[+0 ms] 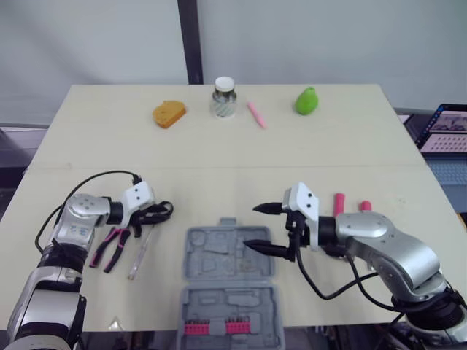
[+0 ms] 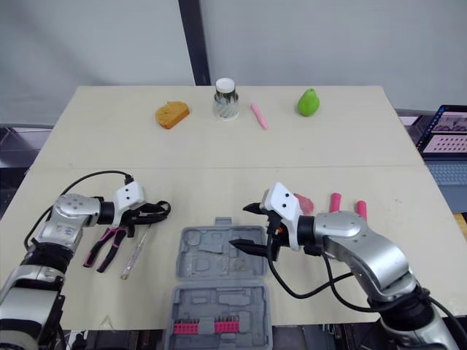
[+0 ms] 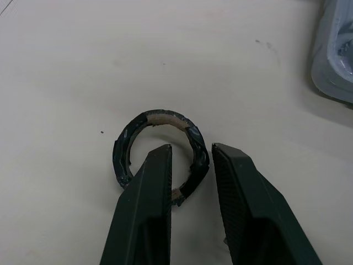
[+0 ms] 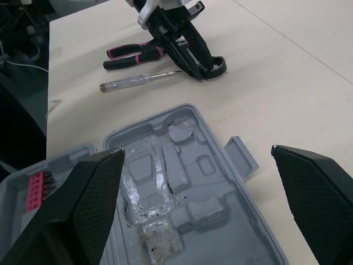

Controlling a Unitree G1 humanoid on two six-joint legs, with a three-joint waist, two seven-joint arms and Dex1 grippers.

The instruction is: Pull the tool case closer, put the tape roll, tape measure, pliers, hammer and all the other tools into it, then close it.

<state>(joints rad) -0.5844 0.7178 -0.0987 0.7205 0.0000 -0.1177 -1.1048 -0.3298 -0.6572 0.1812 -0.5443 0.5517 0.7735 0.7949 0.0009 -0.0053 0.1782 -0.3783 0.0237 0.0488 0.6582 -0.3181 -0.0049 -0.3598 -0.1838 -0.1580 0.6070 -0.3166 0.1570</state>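
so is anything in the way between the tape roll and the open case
Nothing visible. Only bare table lies between the tape roll, whose rim the left gripper straddles, and the open tool case. The pliers and screwdriver lie on the roll's other side. The right gripper hovers open over the case's right edge.

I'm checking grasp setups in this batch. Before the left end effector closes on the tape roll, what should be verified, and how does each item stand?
1. Left end effector straddles the tape roll wall, one finger inside the ring and one outside: ok.
2. Its fingers are open, with the wall between them: ok.
3. Tool case lies open, compartments facing up: ok.
4. Drop path is free: the right end effector hangs open above the case and is likely in the way: not ok.
5. Pliers and screwdriver lie apart from the roll: ok.
6. Grip will hold on the thin wall: cannot tell.
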